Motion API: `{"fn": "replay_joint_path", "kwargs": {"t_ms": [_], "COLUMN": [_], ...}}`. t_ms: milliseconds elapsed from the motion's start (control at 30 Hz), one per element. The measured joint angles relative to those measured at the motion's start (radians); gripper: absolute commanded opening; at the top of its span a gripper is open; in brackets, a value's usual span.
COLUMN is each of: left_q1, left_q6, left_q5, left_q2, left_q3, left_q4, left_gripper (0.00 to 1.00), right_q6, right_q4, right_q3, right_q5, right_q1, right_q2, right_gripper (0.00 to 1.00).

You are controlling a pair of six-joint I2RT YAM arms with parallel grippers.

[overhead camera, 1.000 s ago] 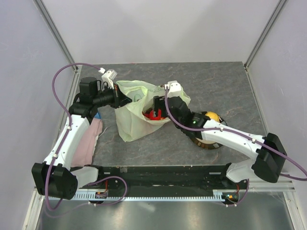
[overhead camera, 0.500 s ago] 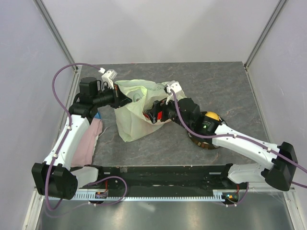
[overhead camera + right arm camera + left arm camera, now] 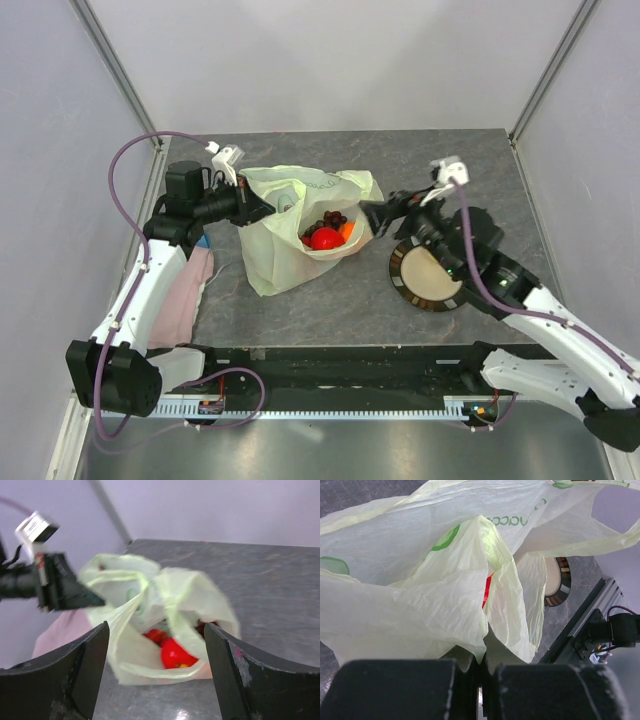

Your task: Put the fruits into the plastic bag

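Your right gripper (image 3: 372, 214), fingers apart and empty, sits just right of the bag (image 3: 270, 260), facing its mouth. Your left gripper (image 3: 256, 208) clamps its left rim; the fruits (image 3: 322, 238) lie inside, toward the right side.

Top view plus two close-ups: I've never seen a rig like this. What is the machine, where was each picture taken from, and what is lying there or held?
These are two robot arms bolted at the near edge of a grey table. The wide picture comes from a fixed camera above and behind them; each close-up comes from a camera on one wrist. The left fingers pinch the rim of a pale green plastic bag. Inside show a red apple and dark grapes. The right fingers are open and empty, beside the bag. A plate lies on the right, a pink cloth on the left.
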Motion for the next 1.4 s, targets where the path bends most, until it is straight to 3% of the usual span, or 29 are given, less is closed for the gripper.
{"fn": "replay_joint_path", "kwargs": {"t_ms": [233,533,667,1100,1400], "left_q1": [0.000,0.000,0.000,0.000,0.000], "left_q6": [0.000,0.000,0.000,0.000,-0.001], "left_q5": [0.000,0.000,0.000,0.002,0.015], "left_q2": [0.000,0.000,0.000,0.000,0.000], "left_q3": [0.000,0.000,0.000,0.000,0.000], "left_q4": [0.000,0.000,0.000,0.000,0.000], "left_gripper": [0.02,0.02,0.01,0.02,0.02], "right_q6": [0.048,0.123,0.135,0.107,0.095], "right_q4": [-0.192,-0.335,-0.355,-0.411,-0.407], "right_q3": [0.098,0.034,-0.019,-0.124,-0.151], "right_q5": [0.098,-0.016,-0.057,-0.044,-0.026], "right_q1": [-0.243,-0.642,-0.764,-0.801,-0.706], "right_q2": [-0.004,0.078,0.078,0.176,0.301], "right_gripper": [0.84,0.85,0.87,0.88,0.95]}}
